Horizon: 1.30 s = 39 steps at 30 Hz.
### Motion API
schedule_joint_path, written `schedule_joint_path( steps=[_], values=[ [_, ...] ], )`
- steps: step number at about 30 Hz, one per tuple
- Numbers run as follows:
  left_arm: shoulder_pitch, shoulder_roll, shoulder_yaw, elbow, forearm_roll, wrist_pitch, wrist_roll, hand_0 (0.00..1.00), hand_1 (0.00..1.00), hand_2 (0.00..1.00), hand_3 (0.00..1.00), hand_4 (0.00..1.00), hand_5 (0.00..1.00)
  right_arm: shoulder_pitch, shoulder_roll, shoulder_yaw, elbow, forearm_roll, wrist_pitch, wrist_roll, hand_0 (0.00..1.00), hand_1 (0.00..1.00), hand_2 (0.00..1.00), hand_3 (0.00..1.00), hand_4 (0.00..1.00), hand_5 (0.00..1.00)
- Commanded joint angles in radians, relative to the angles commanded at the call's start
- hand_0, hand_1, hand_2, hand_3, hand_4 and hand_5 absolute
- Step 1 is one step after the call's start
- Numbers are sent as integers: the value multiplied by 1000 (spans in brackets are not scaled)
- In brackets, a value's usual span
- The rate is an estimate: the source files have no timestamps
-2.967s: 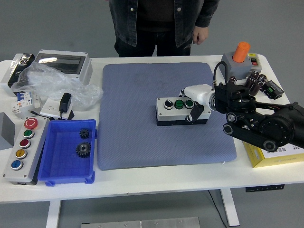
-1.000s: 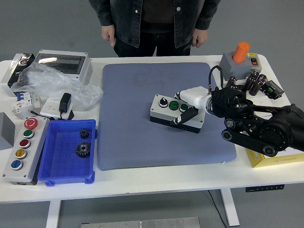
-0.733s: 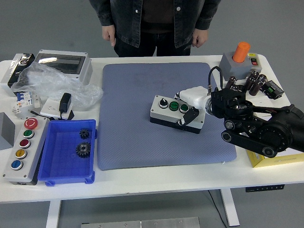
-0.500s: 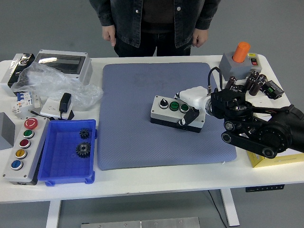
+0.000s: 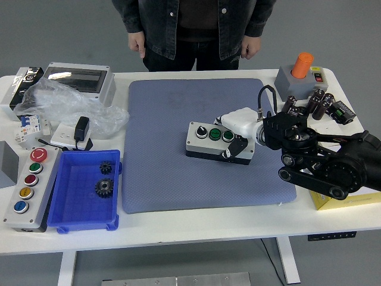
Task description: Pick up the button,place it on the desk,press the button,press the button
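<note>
Button box [image 5: 215, 142] sits on the blue mat [image 5: 166, 161], long axis running left-right, slightly skewed. Right hand [image 5: 238, 132] is closed over its right end, fingers wrapping the near side; left arm not visible.

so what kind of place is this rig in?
Looks like a robotics lab or test bench for electrical parts, not a home: a white table with push-button control boxes, a blue parts bin holding gears, and capacitors.

matt cloth mat [image 5: 178, 119] (finely textured), glossy plastic bin [image 5: 74, 196]
</note>
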Motion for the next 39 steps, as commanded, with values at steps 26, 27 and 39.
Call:
schedule_joint_path(
  steps=[26,27,39],
  values=[
    [-9,3,-1,0,0,0,-1,717,762,699,759,810,422,23,-5,-33,0,-1,0,68,712,725,758,696,665,123],
    [-9,3,-1,0,0,-1,-1,717,762,699,759,810,422,23,-5,-33,-1,0,0,67,712,725,758,696,665,123],
    [-10,4,0,0,-3,-4,-1,717,762,698,758,810,424,25,-1,-21,-11,10,20,71,734,731,763,704,676,125]
  ],
)
